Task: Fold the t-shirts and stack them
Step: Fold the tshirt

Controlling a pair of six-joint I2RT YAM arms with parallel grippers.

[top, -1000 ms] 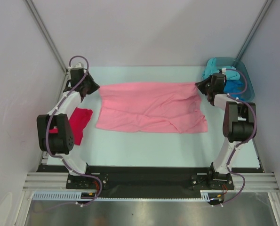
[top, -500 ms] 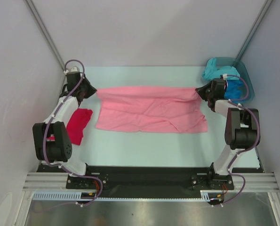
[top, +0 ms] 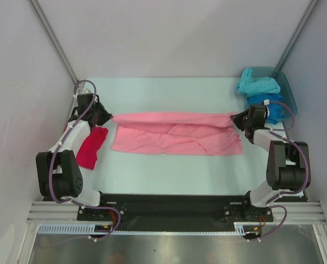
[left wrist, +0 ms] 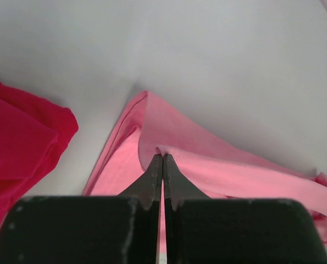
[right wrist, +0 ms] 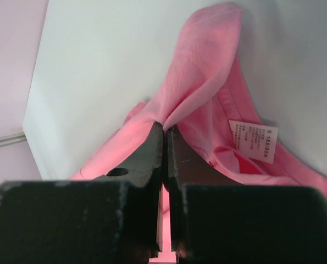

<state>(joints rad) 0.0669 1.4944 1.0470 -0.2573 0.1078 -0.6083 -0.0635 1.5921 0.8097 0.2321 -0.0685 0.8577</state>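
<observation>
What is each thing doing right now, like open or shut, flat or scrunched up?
left fingers, shut on one end of the pink t-shirt.
right fingers, shut on its other end.
pink t-shirt, stretched between both grips, far edge lifted.
crimson t-shirt, bundled, lying at the left.
turquoise t-shirt, scrunched in the tub.
blue t-shirt, scrunched in the tub.
tub, upright.
</observation>
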